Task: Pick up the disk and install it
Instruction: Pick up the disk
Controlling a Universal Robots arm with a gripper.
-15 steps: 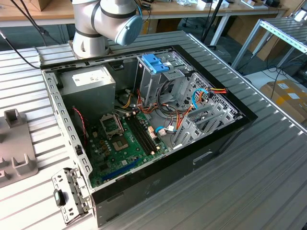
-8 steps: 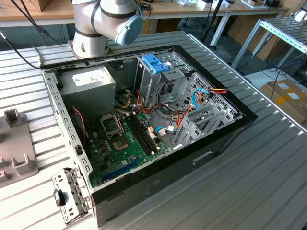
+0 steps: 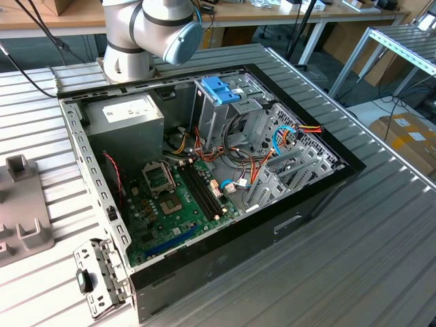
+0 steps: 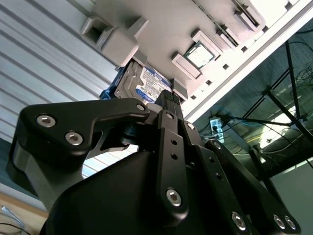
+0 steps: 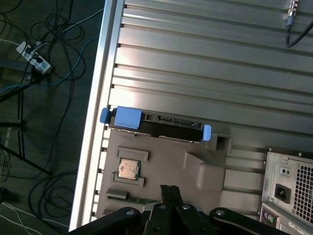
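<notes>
1. Exterior view:
   - The arm sits at the top of the frame, toward the exterior view's left, just behind the open PC case.
   - The case lies on its side at frame centre on a slatted metal table.
   - Inside the case, the motherboard is lower centre and the power supply is upper left of the opening.
   - A blue latch piece sits on a grey metal cage in the upper middle.
   - A grey fixture shows at the edge on the exterior view's left.

2. First wrist view, looking down on the table:
   - The disk looks to be standing on edge in the grey fixture, along the fixture side that borders bare slats.
   - It has a dark body, with light blue carrier ends showing at both tips.
   - A processor chip sits in a pocket of the same fixture.
   - The gripper hangs over the fixture and is apart from the disk.
   - The fingertips are pressed together with nothing between them.
   - A rear corner of the PC case is in frame.
   - Cables run across the floor beyond the table edge.

3. Second wrist view, looking along the gripper:
   - The black linkages are drawn in, the tips meet and the gripper is carrying nothing.
   - Past the tips, the disk shows its labelled face, partly hidden by a fixture block.
   - There is no contact between gripper and disk.
   - The processor chip shows further along the fixture.
</notes>
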